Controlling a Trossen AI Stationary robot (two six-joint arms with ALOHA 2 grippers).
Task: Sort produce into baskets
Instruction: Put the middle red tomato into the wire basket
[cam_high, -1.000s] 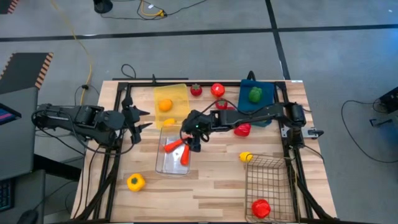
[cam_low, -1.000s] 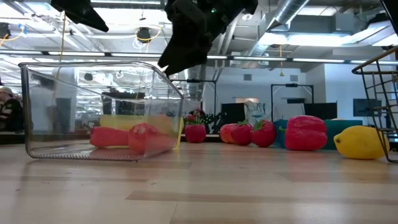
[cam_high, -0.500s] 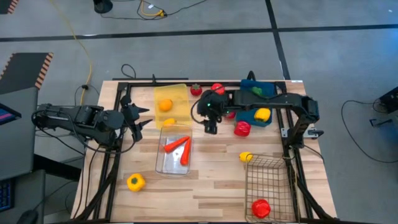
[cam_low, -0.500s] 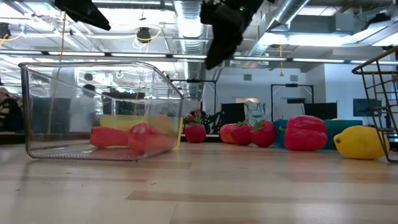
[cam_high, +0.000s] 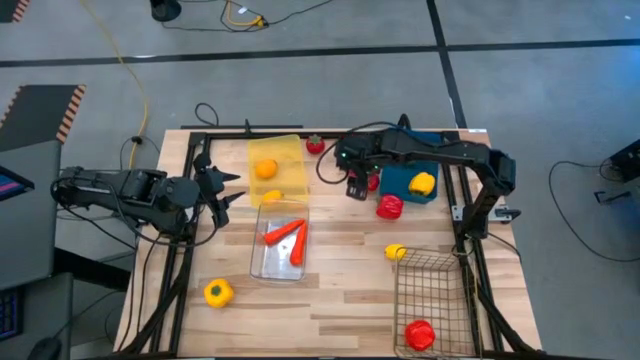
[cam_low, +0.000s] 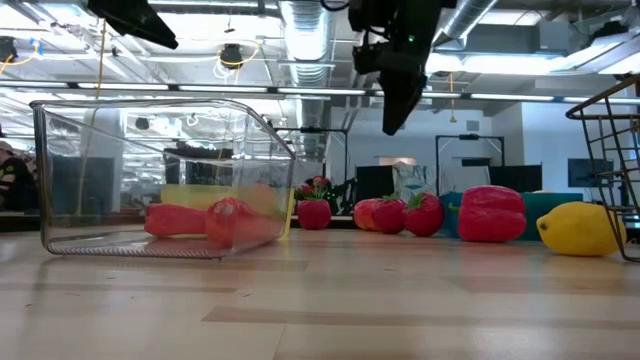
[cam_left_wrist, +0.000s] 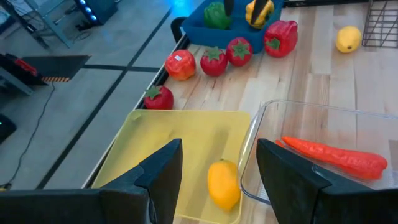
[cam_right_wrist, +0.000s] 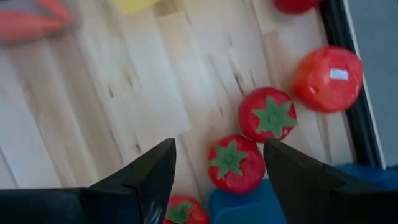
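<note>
We see a pale plank-wood bench (cam_high: 340, 280) carrying four containers. The yellow bin (cam_high: 276, 168) is translucent plastic, square-cornered, and holds one round orange (cam_high: 265, 168) and a second small yellow-orange piece. Touching its near edge lies the clear bin (cam_high: 279, 241), thin-walled with rounded corners, holding two tapered glossy carrots (cam_high: 284, 236). The dark blue bin (cam_high: 398, 183) is opaque and holds one green pepper (cam_left_wrist: 216, 15) and one lumpy yellow pepper (cam_high: 421, 184). The wire-mesh basket (cam_high: 432, 300), an open grid of dark rods, holds one red pepper (cam_high: 419, 334).

Loose on the bench we count one yellow pepper (cam_high: 218, 292) at the near left, one oval lemon (cam_high: 396, 252) just beside the mesh basket, one red pepper (cam_high: 389, 207) touching or just beside the blue bin, and four smooth red tomato-like pieces, three with green star caps (cam_right_wrist: 268, 114), between the yellow and blue bins.

The right pincer (cam_high: 355, 186) hangs over those red pieces, its two dark fingers apart and holding nothing. The left pincer (cam_high: 222, 189) waits at the bench's left edge beside the yellow bin, fingers apart, empty.
</note>
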